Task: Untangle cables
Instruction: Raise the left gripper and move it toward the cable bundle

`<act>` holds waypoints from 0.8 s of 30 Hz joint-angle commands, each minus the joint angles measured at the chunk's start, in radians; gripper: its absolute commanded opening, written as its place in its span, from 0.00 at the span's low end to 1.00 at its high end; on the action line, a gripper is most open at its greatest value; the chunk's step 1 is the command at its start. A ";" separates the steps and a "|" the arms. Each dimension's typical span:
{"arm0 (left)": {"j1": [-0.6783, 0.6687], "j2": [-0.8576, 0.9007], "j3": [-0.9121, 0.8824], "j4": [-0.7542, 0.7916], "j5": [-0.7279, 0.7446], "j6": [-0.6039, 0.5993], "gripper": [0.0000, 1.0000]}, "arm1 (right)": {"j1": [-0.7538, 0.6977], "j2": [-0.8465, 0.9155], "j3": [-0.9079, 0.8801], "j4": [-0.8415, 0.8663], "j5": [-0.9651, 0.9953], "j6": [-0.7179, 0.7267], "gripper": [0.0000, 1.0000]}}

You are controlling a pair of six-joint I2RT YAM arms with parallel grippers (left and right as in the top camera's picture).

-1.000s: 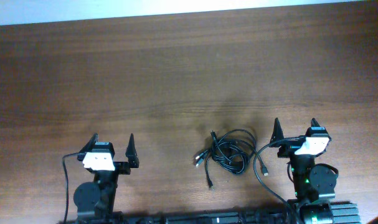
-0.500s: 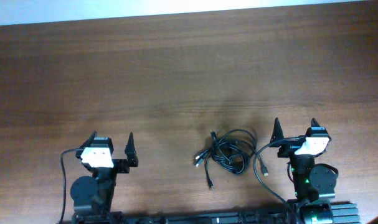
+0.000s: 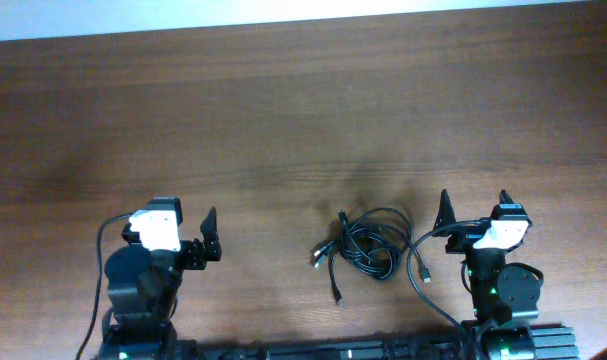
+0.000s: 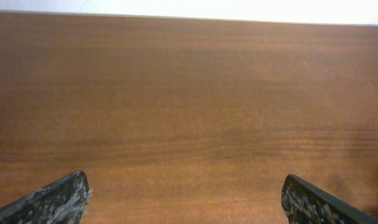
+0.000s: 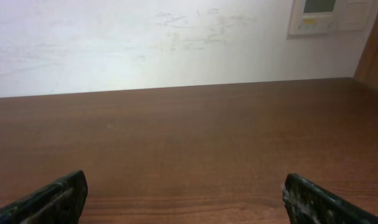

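Observation:
The cables [image 3: 362,246] lie in a tangled black bundle on the wooden table near the front, between the two arms, with loose plug ends pointing toward the front edge. My left gripper [image 3: 180,235] is open and empty, well to the left of the bundle. My right gripper [image 3: 473,208] is open and empty, just right of the bundle. Both wrist views show only bare table between spread fingertips, left [image 4: 185,196] and right [image 5: 185,196]; the cables are out of those views.
One black cord [image 3: 419,258] curves from the right gripper toward the right arm's base. A white wall with a wall panel [image 5: 329,15] stands beyond the table's far edge.
The left arm has shifted slightly, its gripper tilting; its left finger is now hidden under the wrist in the overhead view. The right arm and cables have not moved.

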State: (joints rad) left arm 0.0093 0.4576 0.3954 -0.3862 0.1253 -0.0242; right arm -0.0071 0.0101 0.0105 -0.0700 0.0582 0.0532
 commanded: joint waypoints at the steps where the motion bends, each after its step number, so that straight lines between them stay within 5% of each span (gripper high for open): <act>1: 0.006 0.071 0.093 -0.033 0.018 -0.010 0.99 | -0.006 -0.006 -0.005 -0.009 -0.002 0.004 0.99; 24: 0.004 0.431 0.413 -0.305 0.091 -0.010 0.99 | -0.006 -0.006 -0.005 -0.009 -0.002 0.004 0.99</act>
State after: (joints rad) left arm 0.0090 0.8867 0.7845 -0.6899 0.1997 -0.0246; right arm -0.0071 0.0101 0.0105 -0.0696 0.0582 0.0528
